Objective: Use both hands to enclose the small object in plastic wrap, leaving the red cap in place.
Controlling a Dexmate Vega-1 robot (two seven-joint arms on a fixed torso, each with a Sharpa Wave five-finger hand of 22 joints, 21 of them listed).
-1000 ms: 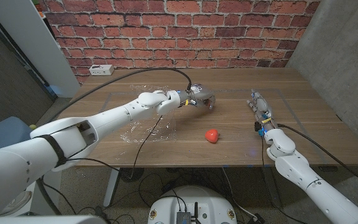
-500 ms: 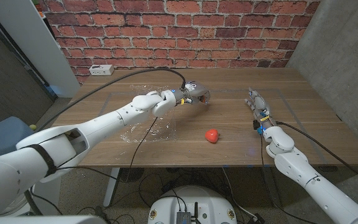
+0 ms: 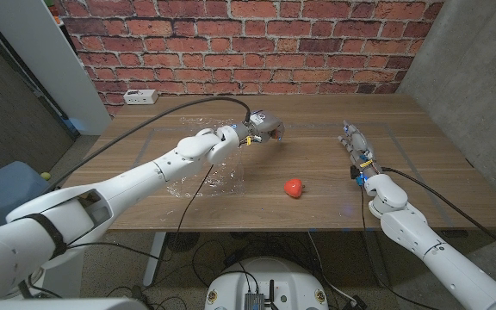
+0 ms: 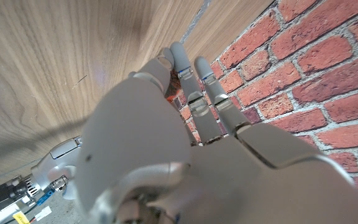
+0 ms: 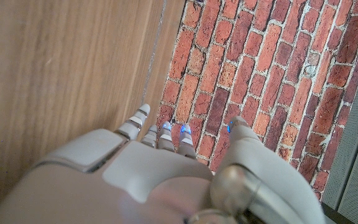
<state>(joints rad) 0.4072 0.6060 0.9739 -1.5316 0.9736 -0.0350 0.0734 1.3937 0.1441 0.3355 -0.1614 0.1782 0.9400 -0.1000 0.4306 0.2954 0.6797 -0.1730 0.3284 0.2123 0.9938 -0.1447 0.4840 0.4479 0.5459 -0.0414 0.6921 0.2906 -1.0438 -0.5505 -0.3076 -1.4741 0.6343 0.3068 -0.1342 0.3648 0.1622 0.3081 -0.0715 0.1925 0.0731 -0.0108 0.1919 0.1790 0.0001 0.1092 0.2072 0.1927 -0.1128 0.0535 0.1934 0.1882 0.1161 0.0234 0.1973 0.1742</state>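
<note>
My left hand hung above the table's far middle, well past the wrap and away from the cap. Its fingers were curled in; something glossy seemed to sit among them, but I could not tell whether that was a wisp of film or only the hand's own shine, so I could not say what it held, if anything. My right hand stood near the table's right side, fingers pressed together and reaching toward the brick wall, holding nothing.

The cap lay bare on the wood, just beside the crumpled wrap's right edge and between my two arms.

The risks, as I judged them: the film was spread out but wrinkled and likely clinging to itself, so a one-handed tug could drag the whole sheet rather than open it. The cap looked light and rounded; a careless sweep might knock it rolling off the near edge. With both hands well apart from it, any misjudged reach could push it away.
</note>
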